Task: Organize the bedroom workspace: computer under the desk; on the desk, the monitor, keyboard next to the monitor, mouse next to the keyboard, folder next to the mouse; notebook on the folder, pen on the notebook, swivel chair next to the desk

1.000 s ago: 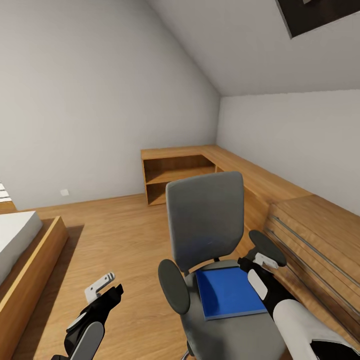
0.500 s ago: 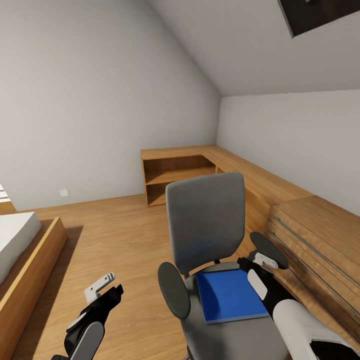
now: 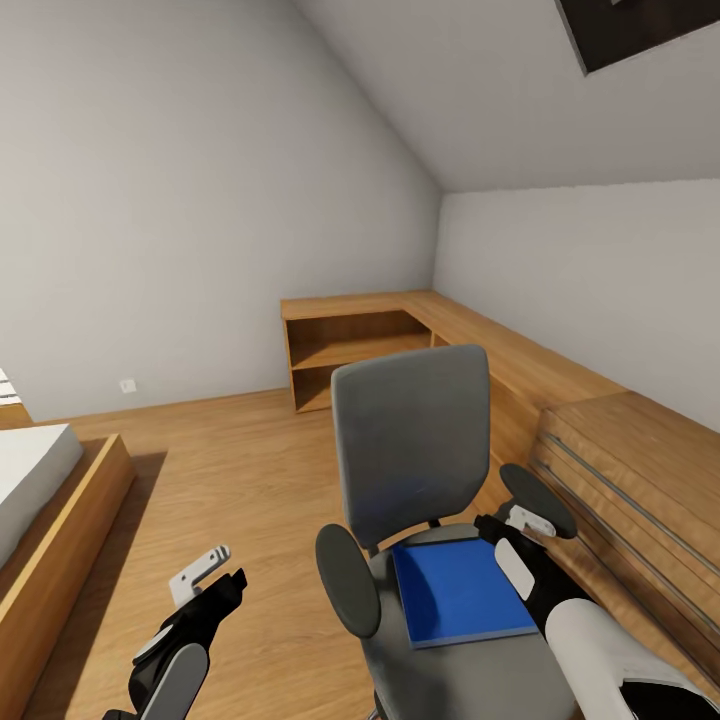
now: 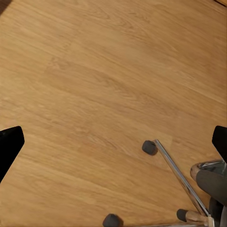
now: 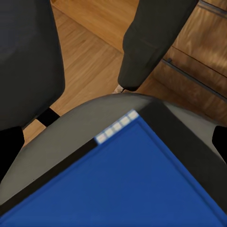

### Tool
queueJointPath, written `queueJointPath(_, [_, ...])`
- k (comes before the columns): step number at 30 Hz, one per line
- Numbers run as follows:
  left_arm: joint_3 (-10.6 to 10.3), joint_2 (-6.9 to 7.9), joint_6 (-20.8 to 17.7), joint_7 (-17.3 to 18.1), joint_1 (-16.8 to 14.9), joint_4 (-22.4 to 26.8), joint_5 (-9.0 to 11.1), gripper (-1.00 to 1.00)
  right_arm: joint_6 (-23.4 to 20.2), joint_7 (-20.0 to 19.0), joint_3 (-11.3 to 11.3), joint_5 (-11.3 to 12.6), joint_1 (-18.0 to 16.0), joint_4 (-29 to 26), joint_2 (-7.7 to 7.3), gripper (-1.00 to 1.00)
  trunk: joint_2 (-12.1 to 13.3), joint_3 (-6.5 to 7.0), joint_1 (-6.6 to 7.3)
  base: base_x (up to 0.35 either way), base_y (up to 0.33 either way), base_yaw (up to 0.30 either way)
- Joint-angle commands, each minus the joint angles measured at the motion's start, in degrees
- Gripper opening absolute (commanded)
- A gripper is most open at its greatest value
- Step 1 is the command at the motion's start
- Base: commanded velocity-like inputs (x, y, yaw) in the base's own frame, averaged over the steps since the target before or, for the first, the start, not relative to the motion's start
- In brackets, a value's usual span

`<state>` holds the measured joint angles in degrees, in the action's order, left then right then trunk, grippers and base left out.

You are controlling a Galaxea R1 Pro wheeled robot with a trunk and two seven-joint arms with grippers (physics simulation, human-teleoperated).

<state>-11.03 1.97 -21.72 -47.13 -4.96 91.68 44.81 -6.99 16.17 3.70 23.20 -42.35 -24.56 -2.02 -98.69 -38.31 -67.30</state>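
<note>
The grey swivel chair (image 3: 410, 450) stands just in front of me with its backrest away from me. On its seat lies the bright-blue folder (image 3: 460, 590), flat. My right gripper (image 3: 510, 527) hovers open at the folder's far right corner, beside the chair's right armrest (image 3: 538, 500). In the right wrist view, that open right gripper (image 5: 113, 142) hangs over the folder (image 5: 142, 184) with nothing between its fingers. My left gripper (image 3: 215, 573) hangs low to the chair's left, open over the wooden floor. The left wrist view looks past the open left gripper (image 4: 113, 142) onto the chair's chrome legs (image 4: 177, 172) and casters.
A light wooden chest with long bar handles (image 3: 625, 470) stands close on the chair's right. A low wooden shelf unit (image 3: 350, 345) runs along the far corner. A bed frame (image 3: 60, 530) sits at the left. Open floor (image 3: 250, 470) lies between bed and chair.
The chair with the folder has shifted very slightly right and nearer in the picture. Both arms look unmoved.
</note>
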Motion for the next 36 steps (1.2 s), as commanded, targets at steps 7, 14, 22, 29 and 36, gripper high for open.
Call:
queueJointPath(7, [-0.1,0.0,-0.2,-0.4,-0.1,0.1,0.2,1.0,-0.2,0.2,0.0,0.3,0.0,-0.1,-0.01,1.0,0.0,-0.06,0.0,0.0,0.0,0.0])
queueJointPath(14, [-0.1,-0.09,-0.2,-0.5,0.0,0.1,0.1,1.0,-0.2,0.2,0.1,0.2,0.0,-0.1,-0.08,1.0,0.0,-0.06,0.0,0.0,0.0,0.0])
queueJointPath(22, [-0.3,-0.16,0.0,-0.5,0.0,0.2,0.1,1.0,-0.2,0.2,0.1,0.2,0.0,-0.1,-0.09,1.0,-0.8,-0.42,-0.43,0.0,0.0,0.0])
queueJointPath(29, [-1.9,-0.13,0.2,-0.5,0.0,0.2,0.0,1.0,-0.2,0.2,0.1,0.2,0.0,-0.1,-0.09,1.0,-3.6,-1.67,-1.97,0.0,0.0,0.0])
queueJointPath(36, [-2.3,-0.12,0.3,-0.5,-0.1,0.2,-0.1,1.0,-0.2,0.2,0.2,0.2,0.0,-0.1,-0.11,1.0,-6.4,-2.93,-3.51,0.0,0.0,0.0])
